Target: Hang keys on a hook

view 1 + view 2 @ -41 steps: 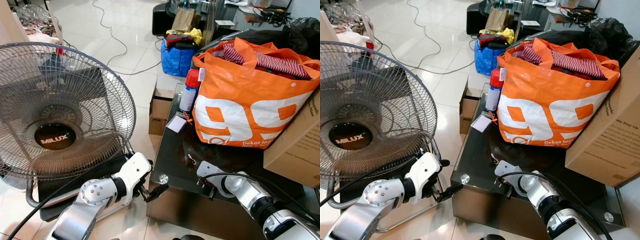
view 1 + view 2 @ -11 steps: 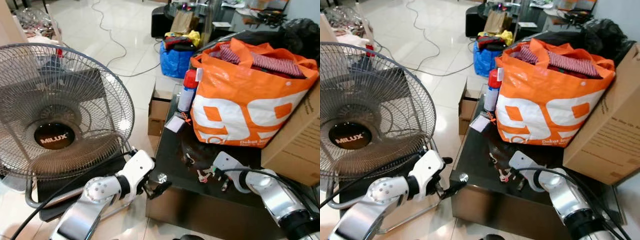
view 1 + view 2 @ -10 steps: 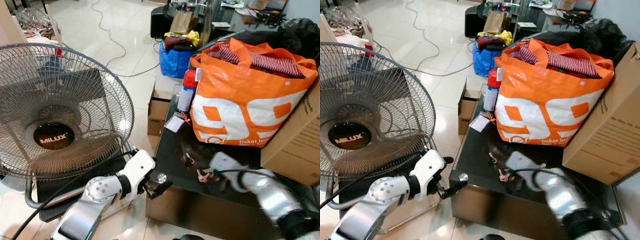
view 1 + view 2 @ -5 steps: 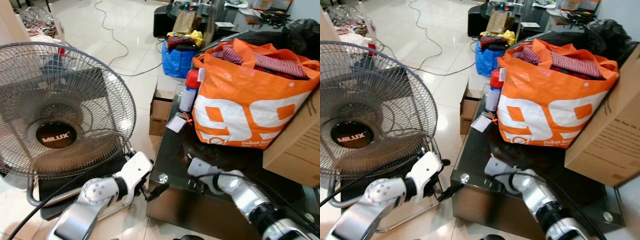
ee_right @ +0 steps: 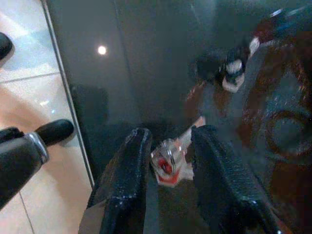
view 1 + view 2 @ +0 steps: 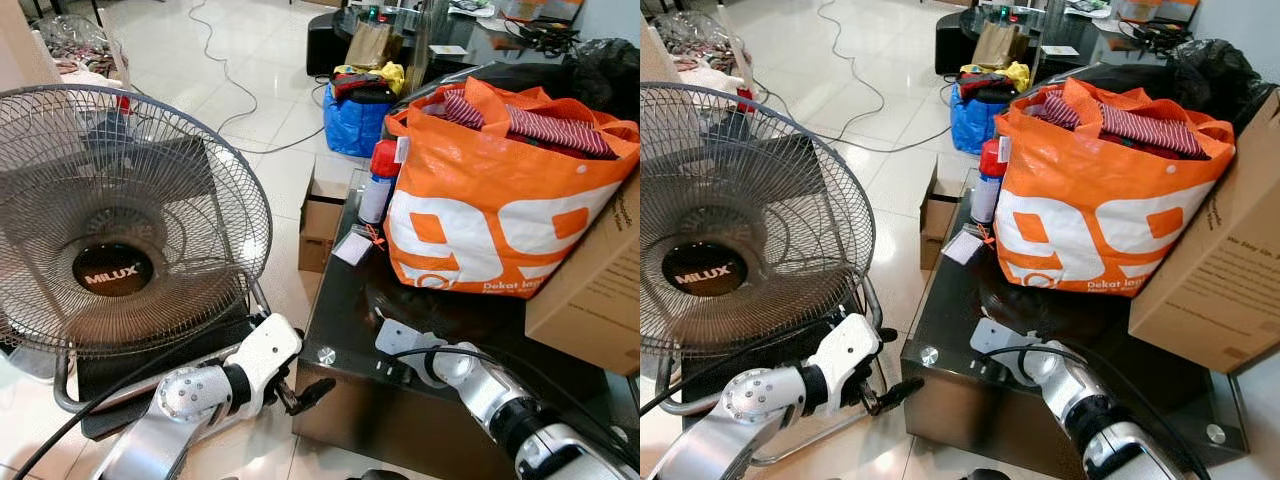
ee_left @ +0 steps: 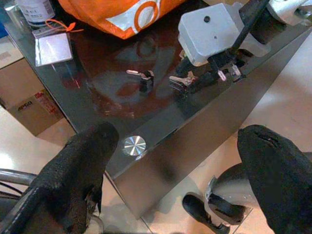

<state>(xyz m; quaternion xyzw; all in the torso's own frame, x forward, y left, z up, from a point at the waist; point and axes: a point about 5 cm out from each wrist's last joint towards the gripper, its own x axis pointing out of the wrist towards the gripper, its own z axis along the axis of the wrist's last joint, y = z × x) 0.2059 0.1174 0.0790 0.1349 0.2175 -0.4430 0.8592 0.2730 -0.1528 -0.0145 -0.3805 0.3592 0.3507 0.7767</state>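
A small bunch of keys (image 5: 168,163) with a red and white tab lies on the dark glass table (image 6: 345,300) near its front edge. My right gripper (image 6: 388,362) rests low on the glass, its two black fingers (image 5: 127,187) pressed against the bunch from both sides. In the left wrist view the keys (image 7: 183,80) poke out beside the right gripper's grey body (image 7: 212,31). A separate small black and silver key piece (image 7: 144,80) lies a little further in. My left gripper (image 6: 310,390) hangs open off the table's front left corner, holding nothing.
A big standing fan (image 6: 115,220) fills the left. On the table stand an orange bag (image 6: 490,210), a cardboard box (image 6: 590,290), a spray can (image 6: 378,180) and a white tag (image 6: 352,247). A small carton (image 6: 322,215) and a blue bag (image 6: 352,118) sit on the tiled floor.
My right gripper has slid left across the glass, from beside the keys to over them, and they now sit between its fingers. My left arm has shifted a little.
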